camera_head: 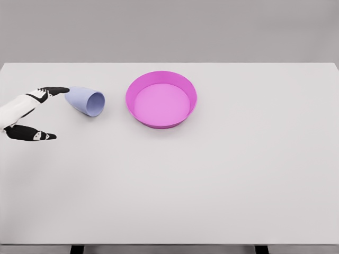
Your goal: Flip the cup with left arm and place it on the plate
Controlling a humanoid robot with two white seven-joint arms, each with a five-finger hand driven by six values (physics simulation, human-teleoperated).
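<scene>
The left robot hand (33,112) is open, fingertips at the closed end of the cup (86,100), which lies on its side on the surface (212,180). Close around its body before rotating upright toward the plate (161,99).

Simulated test bench: bare white table (212,185), plain grey backdrop.

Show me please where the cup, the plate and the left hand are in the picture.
cup (86,100): head view, on its side wall, lying tipped.
plate (186,89): head view, on its pink rim.
left hand (26,114): head view, on the palm, fingers spread.
</scene>
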